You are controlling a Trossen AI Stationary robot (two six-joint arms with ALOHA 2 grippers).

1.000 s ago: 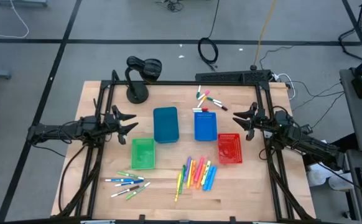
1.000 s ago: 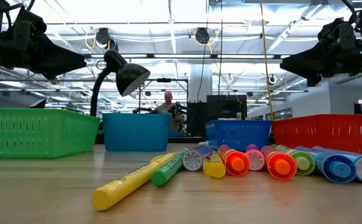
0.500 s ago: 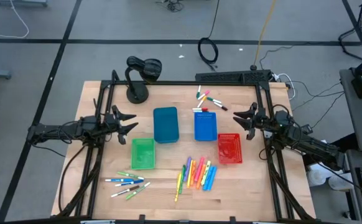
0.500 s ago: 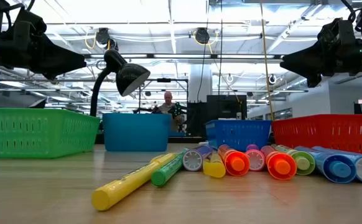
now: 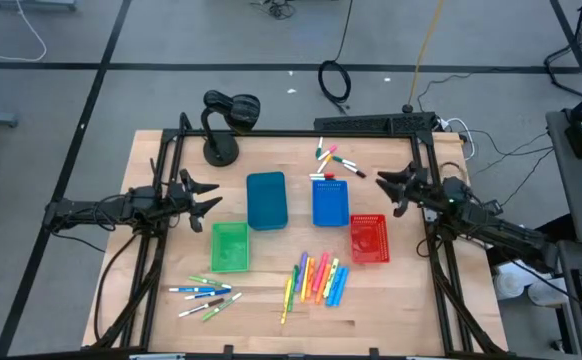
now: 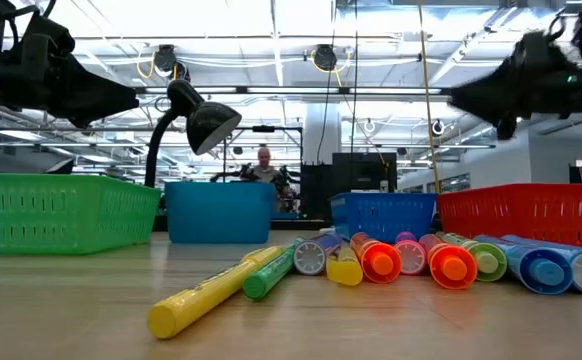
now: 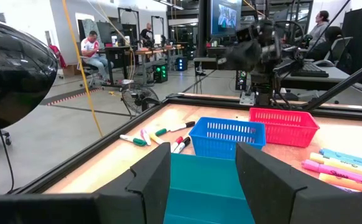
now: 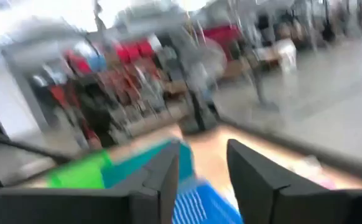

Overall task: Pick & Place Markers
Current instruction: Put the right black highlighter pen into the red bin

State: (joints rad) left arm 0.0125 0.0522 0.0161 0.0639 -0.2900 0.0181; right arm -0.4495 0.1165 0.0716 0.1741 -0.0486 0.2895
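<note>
The right gripper point(image 5: 395, 186) hangs in the air with its jaws open and empty, just beyond the red bin point(image 5: 369, 239) and beside the blue basket point(image 5: 331, 202). The nearest markers to these jaws are the small scatter of white-bodied markers point(image 5: 333, 160) on the desk point(image 5: 431, 300) past the blue basket's far end. The neon markers point(image 5: 317, 279) lie in a row well apart from them, on the other side of the red bin.

The step in hand looks like a reach for one of the scattered markers. To do it well, the jaws should line up across a single marker's body, drop straight down over an outlying one, and close only when the neighbours are clear of both fingers.

The left gripper point(image 5: 199, 195) waits with jaws open and empty, beside the teal bin point(image 5: 266, 200) and above the green bin point(image 5: 230, 246). More white markers point(image 5: 203, 297) lie in front of the green bin.
</note>
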